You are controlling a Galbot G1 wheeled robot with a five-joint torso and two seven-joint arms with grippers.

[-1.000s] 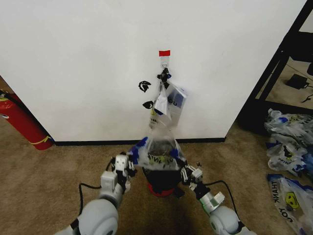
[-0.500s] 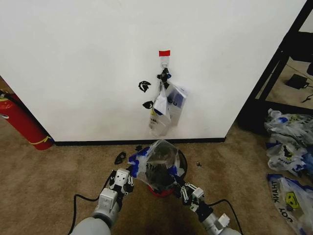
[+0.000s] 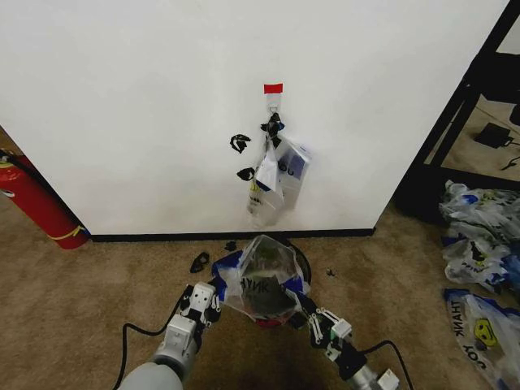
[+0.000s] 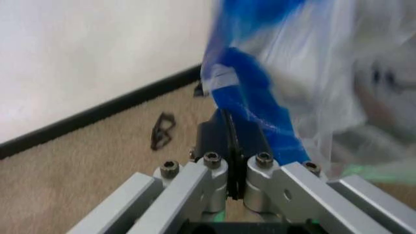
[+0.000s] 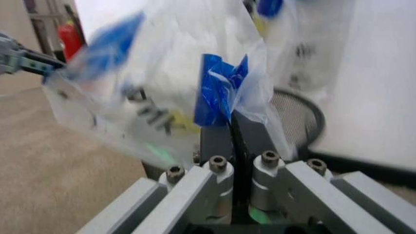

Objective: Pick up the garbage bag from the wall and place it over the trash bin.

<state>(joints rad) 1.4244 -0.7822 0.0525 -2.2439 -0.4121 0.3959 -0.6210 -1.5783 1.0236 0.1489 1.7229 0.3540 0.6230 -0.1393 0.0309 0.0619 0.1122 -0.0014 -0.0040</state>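
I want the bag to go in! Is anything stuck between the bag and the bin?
Nothing visible. Both grippers, left and right, hold the garbage bag right above the trash bin.

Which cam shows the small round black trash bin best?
Head view: the small round black trash bin sits near the wall, mostly behind the see-through blue-handled garbage bag stretched between both hands. Right wrist view catches part of its mesh wall. In the left wrist view I can't make it out.

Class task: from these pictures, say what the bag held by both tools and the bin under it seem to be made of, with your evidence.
Bag: thin glossy plastic film, it seems; the bin shows through it and it crumples.
Bin: apparently black metal mesh; a fine grid shows in its wall, though plastic cannot be ruled out.
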